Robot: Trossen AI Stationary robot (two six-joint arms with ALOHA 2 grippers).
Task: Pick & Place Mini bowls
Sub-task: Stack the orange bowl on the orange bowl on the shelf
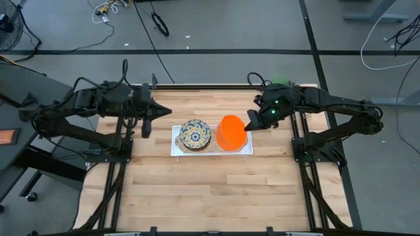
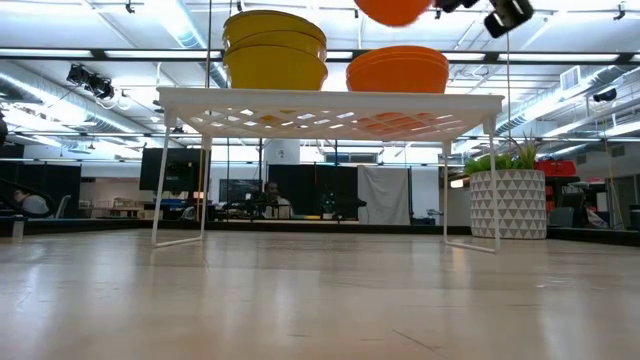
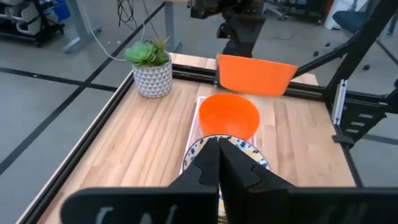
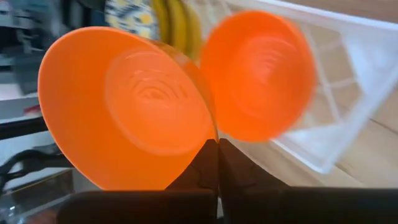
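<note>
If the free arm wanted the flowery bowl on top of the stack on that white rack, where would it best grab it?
Probably by the rim, coming from above. The patterned bowl sits upright, mouth up, nested on its stack on the white rack, so only its thin edge is exposed. The side facing the left gripper looks best: the orange bowl held by the right gripper crowds the other side.

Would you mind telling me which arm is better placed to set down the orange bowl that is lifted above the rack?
The right. Its gripper is shut on the lifted orange bowl, just above the white rack. The left gripper hangs shut and empty beside the rack.
</note>
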